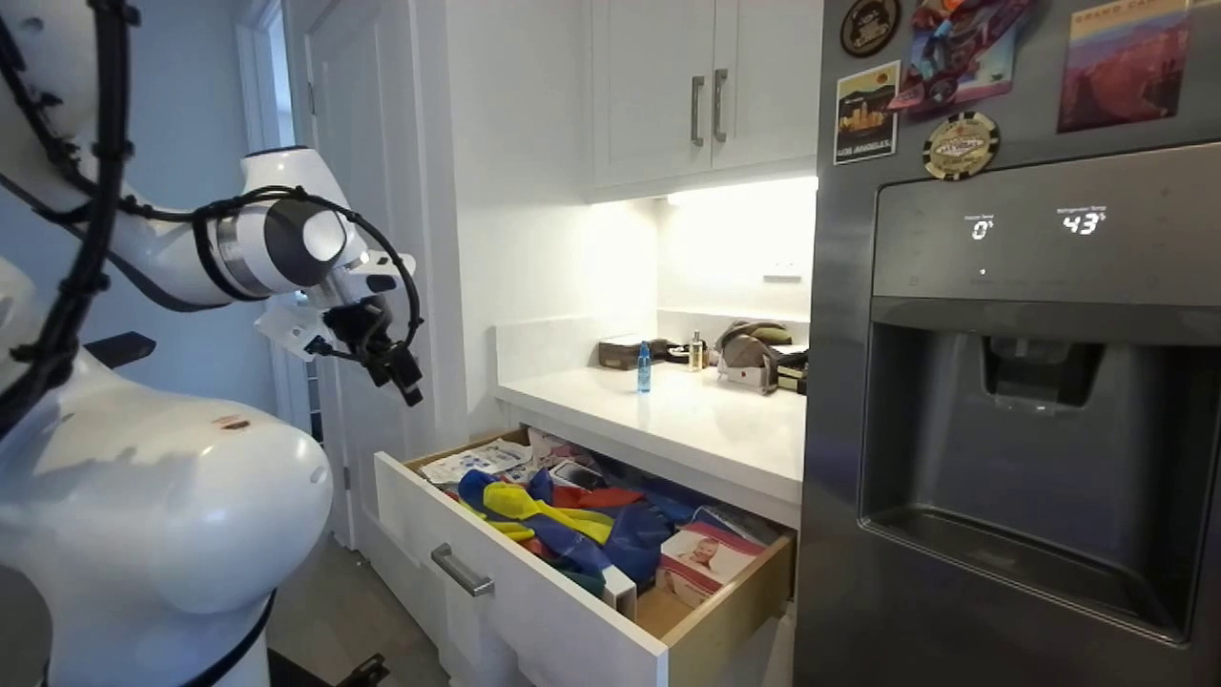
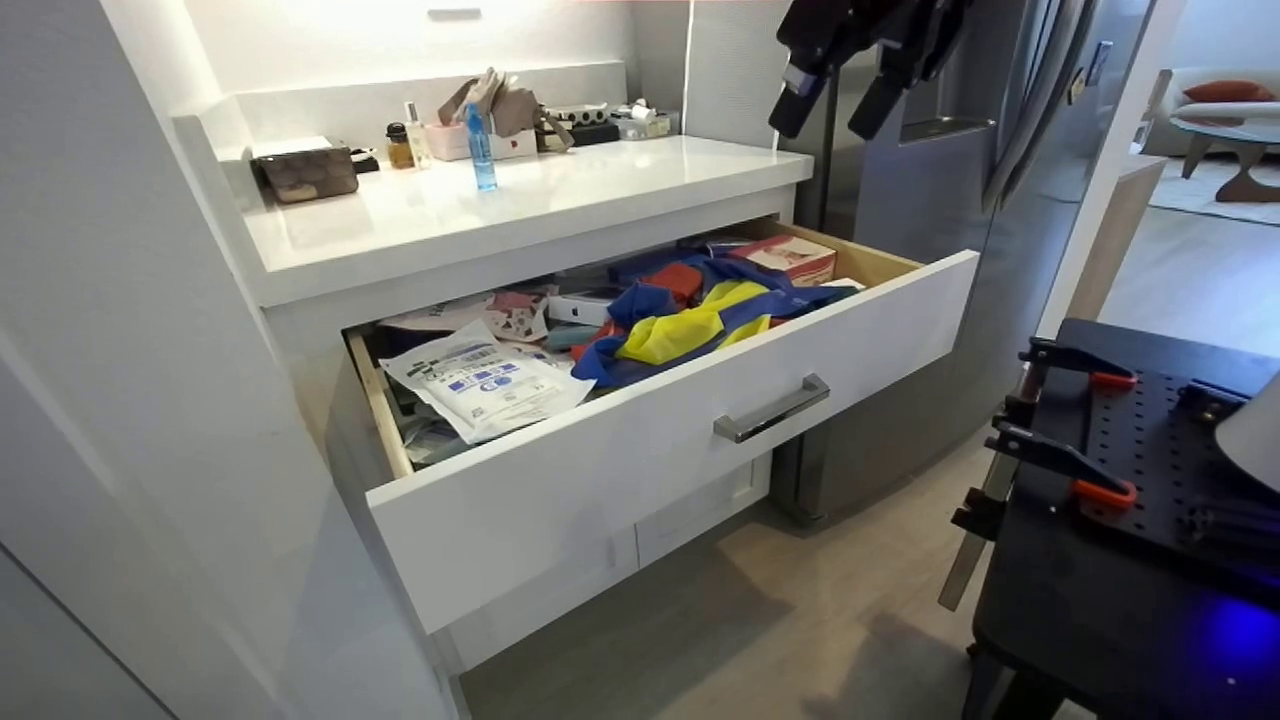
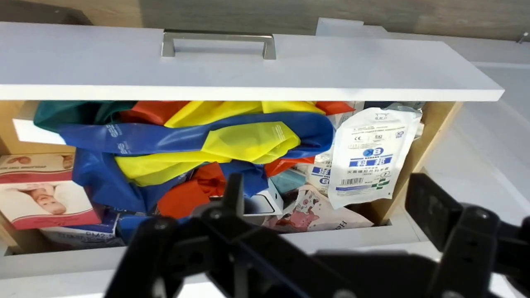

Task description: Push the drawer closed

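Observation:
The white drawer (image 1: 563, 620) is pulled well out from under the counter in both exterior views; its flat front also shows here (image 2: 600, 465). Its slim metal bar handle (image 2: 772, 408) is on the front face. In the wrist view the drawer front (image 3: 331, 68) and handle (image 3: 219, 38) are near the top. Inside lie blue, yellow and red sheets (image 3: 248, 142), white packets (image 3: 366, 157) and boxes. My gripper (image 2: 828, 112) is open and empty, above the drawer and apart from it. Its two fingers (image 3: 329, 196) are spread wide in the wrist view; it also shows in an exterior view (image 1: 405, 377).
A white countertop (image 1: 582, 391) above the drawer holds a blue bottle (image 2: 480, 148), a brown case (image 2: 308, 175) and bags. A steel refrigerator (image 1: 1011, 592) stands beside the drawer. A black table (image 2: 1120, 600) with clamps is in front. A white wall (image 2: 150, 330) borders the drawer's other side.

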Tool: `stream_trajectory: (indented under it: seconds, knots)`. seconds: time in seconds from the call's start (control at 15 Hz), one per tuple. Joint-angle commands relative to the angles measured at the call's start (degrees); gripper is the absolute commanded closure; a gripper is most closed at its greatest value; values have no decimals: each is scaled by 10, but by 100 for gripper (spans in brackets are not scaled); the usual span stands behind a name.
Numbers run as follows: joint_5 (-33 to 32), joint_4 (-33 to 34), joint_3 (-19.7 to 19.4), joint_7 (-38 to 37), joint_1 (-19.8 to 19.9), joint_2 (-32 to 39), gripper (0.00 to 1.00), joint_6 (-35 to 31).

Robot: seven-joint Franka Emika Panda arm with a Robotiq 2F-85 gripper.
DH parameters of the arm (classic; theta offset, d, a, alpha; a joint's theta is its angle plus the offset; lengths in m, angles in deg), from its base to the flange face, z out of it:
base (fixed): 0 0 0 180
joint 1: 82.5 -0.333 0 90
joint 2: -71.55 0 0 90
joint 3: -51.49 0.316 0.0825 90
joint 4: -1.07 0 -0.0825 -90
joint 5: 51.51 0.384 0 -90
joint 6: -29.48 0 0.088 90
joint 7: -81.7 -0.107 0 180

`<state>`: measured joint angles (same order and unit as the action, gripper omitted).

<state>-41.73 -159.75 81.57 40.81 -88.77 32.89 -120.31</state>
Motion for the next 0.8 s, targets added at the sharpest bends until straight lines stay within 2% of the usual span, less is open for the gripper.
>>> stream_trajectory:
  seconds: [0.0, 0.4, 0.53, 0.73]
  knots:
    - [-51, 0, 69, -89, 40, 56, 0, -49]
    - [-153, 0, 202, -247, 137, 134, 0, -85]
    - [-175, 0, 250, -281, 181, 156, 26, -104]
    - [-218, 1, 320, -326, 248, 185, 51, -147]
